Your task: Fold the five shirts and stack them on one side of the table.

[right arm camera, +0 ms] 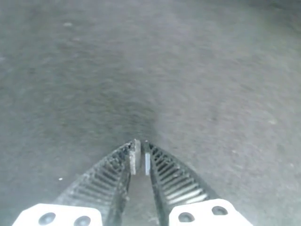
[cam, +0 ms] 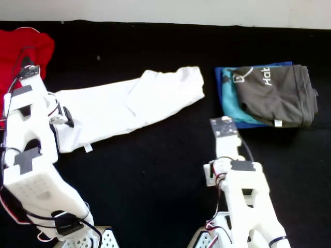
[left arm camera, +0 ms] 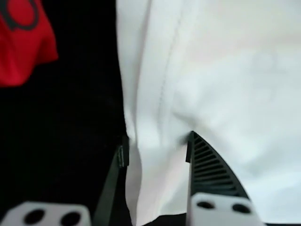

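The left tool (left arm camera: 157,141) stands parted astride a hem of the white shirt (cam: 129,106) near the worktop's (cam: 155,181) left edge, likely readying a pinch for folding. The right tool (right arm camera: 140,150), closed and empty, waits near the folded stack (cam: 269,95).

Tabletop (cam: 155,196): bunched shirt (cam: 23,49) at far left corner. Spread shirt (cam: 129,106) runs from left edge towards centre. Stack of folded shirts (cam: 269,95) lies near right edge, well apart.

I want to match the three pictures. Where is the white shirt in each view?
High view: white shirt, centre-left.
Left wrist view: its edge lies inside the open left gripper.
Right wrist view: bare black table under the right gripper.
Landmark shared by the first two: red shirt.
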Action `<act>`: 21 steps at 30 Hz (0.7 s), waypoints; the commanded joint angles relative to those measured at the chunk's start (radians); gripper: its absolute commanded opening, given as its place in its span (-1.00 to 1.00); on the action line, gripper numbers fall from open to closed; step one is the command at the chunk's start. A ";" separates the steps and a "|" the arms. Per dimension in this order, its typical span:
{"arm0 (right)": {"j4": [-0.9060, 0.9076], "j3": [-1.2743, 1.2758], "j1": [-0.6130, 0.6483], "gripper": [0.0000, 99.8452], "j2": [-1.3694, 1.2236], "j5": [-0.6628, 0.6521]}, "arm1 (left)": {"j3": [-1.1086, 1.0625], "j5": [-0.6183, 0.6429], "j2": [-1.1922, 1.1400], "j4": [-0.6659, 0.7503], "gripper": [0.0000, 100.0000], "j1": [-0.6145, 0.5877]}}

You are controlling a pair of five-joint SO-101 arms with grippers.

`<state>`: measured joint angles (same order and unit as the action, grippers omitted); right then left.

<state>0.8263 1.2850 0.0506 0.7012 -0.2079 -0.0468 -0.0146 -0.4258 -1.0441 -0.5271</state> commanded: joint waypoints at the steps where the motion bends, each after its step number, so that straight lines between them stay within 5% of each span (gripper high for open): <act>1: -0.016 0.002 -0.077 -0.94 0.021 -0.012 | 0.128 0.021 -0.087 -0.068 -0.59 0.048; 8: -0.022 0.027 -0.111 -0.94 0.021 -0.012 | 0.360 0.021 -0.268 -0.262 -0.61 0.077; 12: -0.150 0.137 -0.114 -0.94 0.021 -0.012 | 0.464 0.017 -0.337 -0.345 -1.00 0.042; 21: -0.177 0.180 -0.114 -0.94 0.021 -0.012 | 0.647 -0.109 -0.358 -0.517 -0.98 -0.128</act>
<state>0.6697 1.4415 -0.0568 0.7211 -0.2094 0.5363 -0.0637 -0.7879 -1.4983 -0.5685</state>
